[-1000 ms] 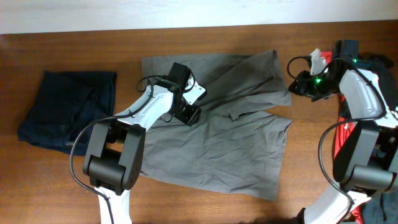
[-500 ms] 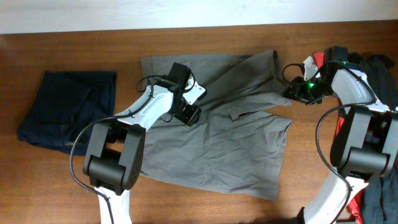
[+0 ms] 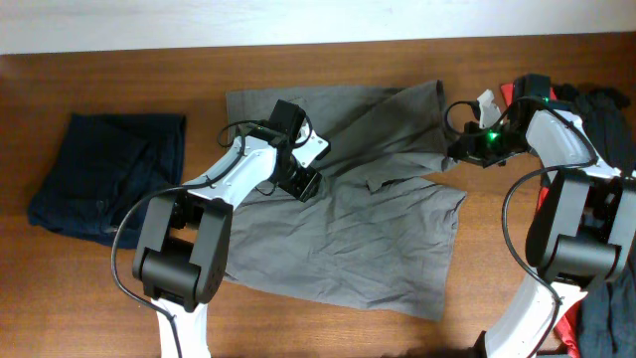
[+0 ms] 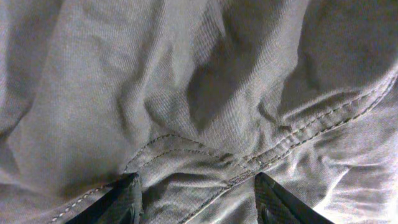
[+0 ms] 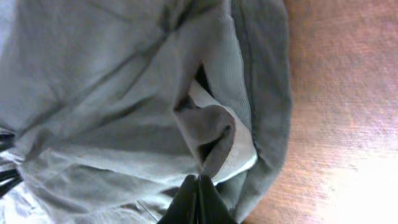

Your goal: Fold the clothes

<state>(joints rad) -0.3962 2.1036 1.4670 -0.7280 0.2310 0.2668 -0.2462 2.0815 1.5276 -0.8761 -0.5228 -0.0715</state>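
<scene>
- Overhead: the grey-khaki shorts (image 3: 348, 234) lie spread out and wrinkled in the middle of the brown wooden worktop (image 3: 119, 80). The top edge is near the far side, and one flap is folded diagonally across the upper right part.
- Overhead: the left pincer (image 3: 301, 185) is down on the upper middle of the shorts, with the white arm reaching in from the near left.
- Overhead: the right pincer (image 3: 455, 155) sits at the right edge of the shorts, just where the folded flap ends. A green light glows on the wrist behind it.
- Overhead: a folded navy garment (image 3: 109, 174) lies well apart on the left of the worktop. Red and black garments (image 3: 594, 99) are piled at the right edge, partly behind the right arm.
- Left wrist: the left pincer (image 4: 199, 198) is released, its two dark fingers (image 4: 124, 200) standing wide apart and touching the cloth. Between them runs a curved, double-stitched seam (image 4: 298, 132) over creased khaki fabric; nothing is gripped.
- Right wrist: the right pincer (image 5: 198, 198) is clenched, its tips pressed together at the foot of a small raised fold of the shorts (image 5: 112, 93). I cannot tell whether any cloth is caught between them.
- Right wrist: a thick hemmed edge of the shorts runs down the right side of that fold, with bare worktop (image 5: 348, 93) beside it.
</scene>
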